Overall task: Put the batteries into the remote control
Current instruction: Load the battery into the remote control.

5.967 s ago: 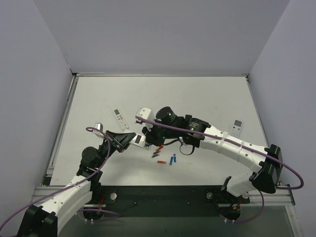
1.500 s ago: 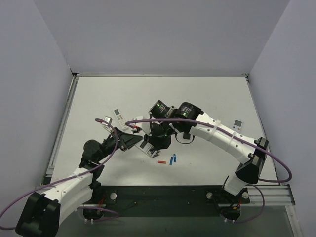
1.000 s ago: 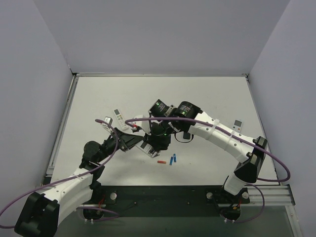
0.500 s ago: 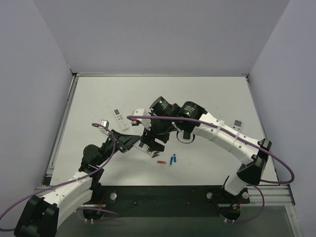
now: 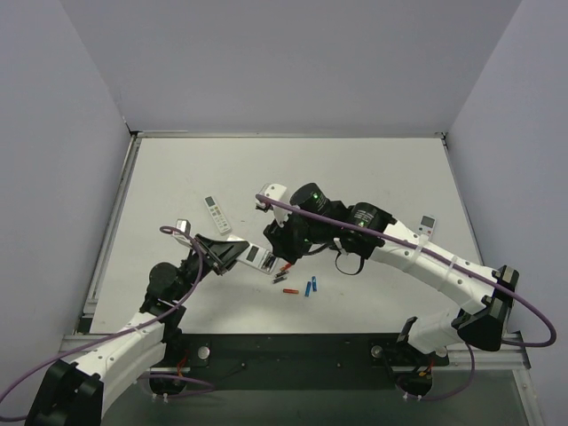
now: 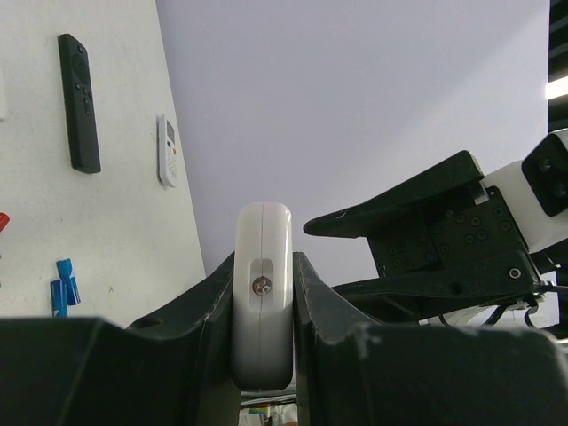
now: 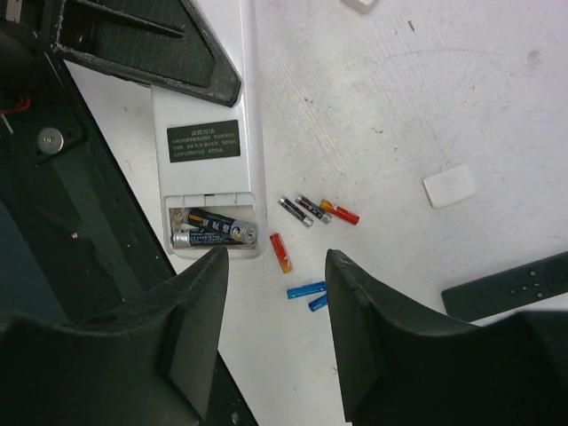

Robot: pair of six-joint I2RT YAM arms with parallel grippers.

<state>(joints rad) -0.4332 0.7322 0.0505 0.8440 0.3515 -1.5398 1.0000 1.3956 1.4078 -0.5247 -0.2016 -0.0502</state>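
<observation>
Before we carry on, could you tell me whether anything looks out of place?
The remote has an uncovered battery bay; a small white piece, perhaps its cover, lies apart, and loose batteries lie scattered nearby.

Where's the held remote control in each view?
Top external: remote control just left of centre.
Left wrist: remote control bottom centre, edge-on in the left gripper.
Right wrist: remote control upper left, battery bay open.
Shared landmark: blue batteries.
</observation>
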